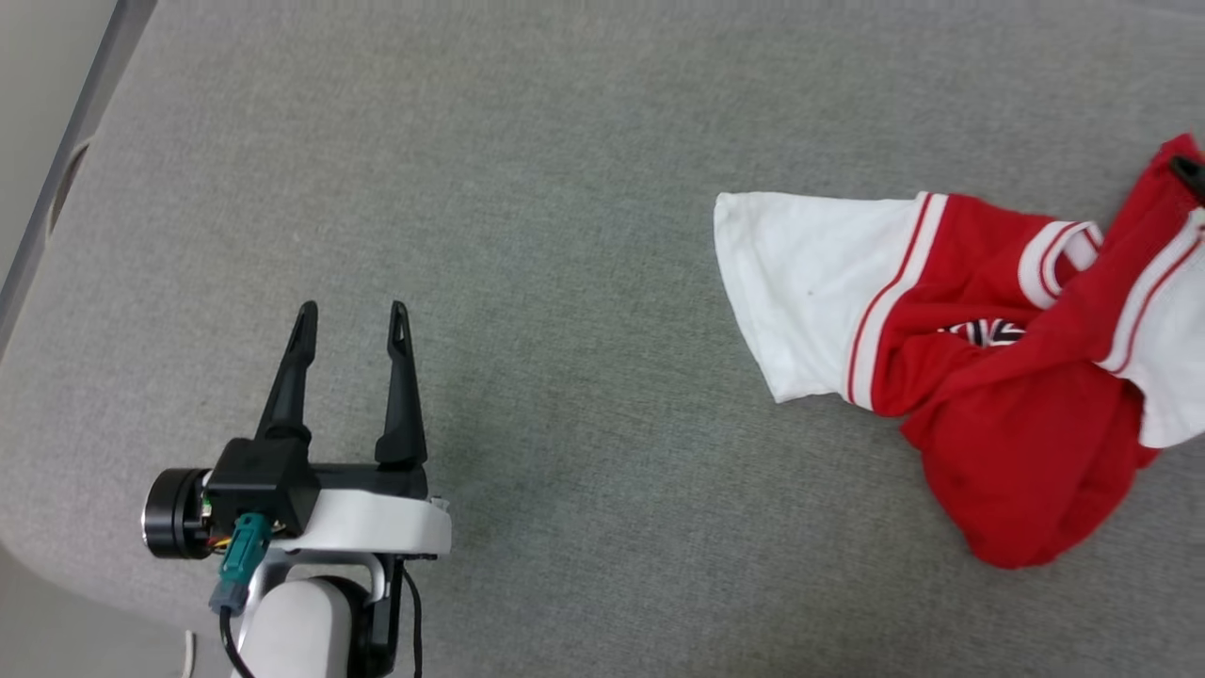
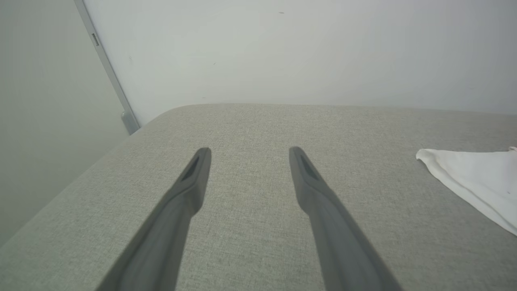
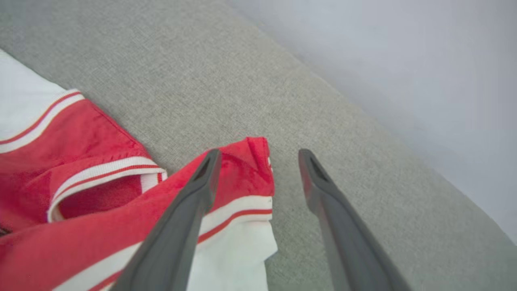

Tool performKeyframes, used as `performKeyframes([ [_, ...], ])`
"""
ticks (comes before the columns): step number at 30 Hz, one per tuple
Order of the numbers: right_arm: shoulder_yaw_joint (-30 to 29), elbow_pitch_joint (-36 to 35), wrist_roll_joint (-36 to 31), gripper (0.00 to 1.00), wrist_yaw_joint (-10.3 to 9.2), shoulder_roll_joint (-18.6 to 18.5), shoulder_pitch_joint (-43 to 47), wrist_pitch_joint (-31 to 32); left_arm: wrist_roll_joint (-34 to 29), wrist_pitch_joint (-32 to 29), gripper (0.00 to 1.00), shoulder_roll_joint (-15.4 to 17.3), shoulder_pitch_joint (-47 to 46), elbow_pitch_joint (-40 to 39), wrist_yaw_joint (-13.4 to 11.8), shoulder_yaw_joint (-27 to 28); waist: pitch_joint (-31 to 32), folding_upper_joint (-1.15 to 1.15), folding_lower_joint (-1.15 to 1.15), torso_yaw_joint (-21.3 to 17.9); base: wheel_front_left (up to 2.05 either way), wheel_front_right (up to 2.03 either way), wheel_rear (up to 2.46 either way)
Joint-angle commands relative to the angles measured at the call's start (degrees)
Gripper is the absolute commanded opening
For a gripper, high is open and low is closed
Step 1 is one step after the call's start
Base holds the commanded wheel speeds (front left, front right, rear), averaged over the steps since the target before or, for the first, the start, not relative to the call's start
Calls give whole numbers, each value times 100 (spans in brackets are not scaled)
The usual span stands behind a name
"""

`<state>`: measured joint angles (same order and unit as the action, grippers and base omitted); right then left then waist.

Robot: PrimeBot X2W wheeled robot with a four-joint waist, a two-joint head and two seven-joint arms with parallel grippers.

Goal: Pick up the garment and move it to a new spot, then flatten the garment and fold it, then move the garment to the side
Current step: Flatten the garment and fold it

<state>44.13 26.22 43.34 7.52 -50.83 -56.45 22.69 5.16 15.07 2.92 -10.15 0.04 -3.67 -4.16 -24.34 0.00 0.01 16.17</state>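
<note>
Lower left of the head view: left gripper [image 1: 352, 315] sits over the grey cushion [image 1: 565, 141], fingers spread and holding nothing, well apart from the garment [image 1: 998, 395]. The garment lies crumpled at the right, with one white sleeve [image 1: 810, 282] laid out, the red body bunched and the lettering mostly hidden.

Left wrist view: same spread fingers over bare woven fabric, with the white sleeve poking in at the right edge. The cushion corner is rounded. Behind it are a pale wall [image 2: 282, 48] and a grey metal strip [image 2: 109, 72] running up it.

Right wrist view: right gripper [image 3: 259, 161] has its jaws apart and pinches nothing. A raised red fold with stripe trim lies beside and under one finger. The cushion edge runs along the pale wall.

Judgement: the relocate step looks about finished and flattening has not begun. Next, each gripper needs to take an opposite edge and pull the bunch open, and the left one has to cross over first.
</note>
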Motion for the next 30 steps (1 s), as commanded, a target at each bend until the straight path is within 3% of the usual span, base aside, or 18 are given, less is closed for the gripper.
performKeyframes([
  [1, -81, -45, 47, 100, -6, -79, 126, -158, -37, 14, 100, -5, 54, -30, 12, 36, 181, 0, -1, -162, 0, 0, 0],
  [7, -684, -466, 426, 100, -6, -392, 637, -780, -139, 14, 100, 12, 237, -117, 67, 183, 428, 0, -1, -433, 0, 0, 0],
  [11, -1131, -885, 707, 100, -6, -668, 933, -638, -197, 14, 100, 10, 330, -188, 72, 210, 521, 0, -1, -559, 0, 0, 0],
  [15, -1396, -1301, 990, 100, -6, -943, 1254, 17, -224, 14, 100, 8, 402, -242, 74, 216, 563, 0, -1, -623, 0, 0, 0],
  [21, -1512, -1682, 1181, 100, -6, -1153, 1712, 1562, -229, 14, 100, 4, 393, -301, 110, 186, 477, 0, -1, -610, 0, 0, 0],
  [25, -1576, -1754, 1029, 100, -6, -1048, 1879, 2287, -200, 13, 100, 0, 297, -308, 109, 117, 321, 0, -1, -525, 0, 0, 0],
  [30, -1718, -1579, 732, 100, -6, -789, 1905, 2705, -154, 13, 100, -3, 156, -281, 107, -10, 70, 0, -1, -331, 0, 0, 0],
])
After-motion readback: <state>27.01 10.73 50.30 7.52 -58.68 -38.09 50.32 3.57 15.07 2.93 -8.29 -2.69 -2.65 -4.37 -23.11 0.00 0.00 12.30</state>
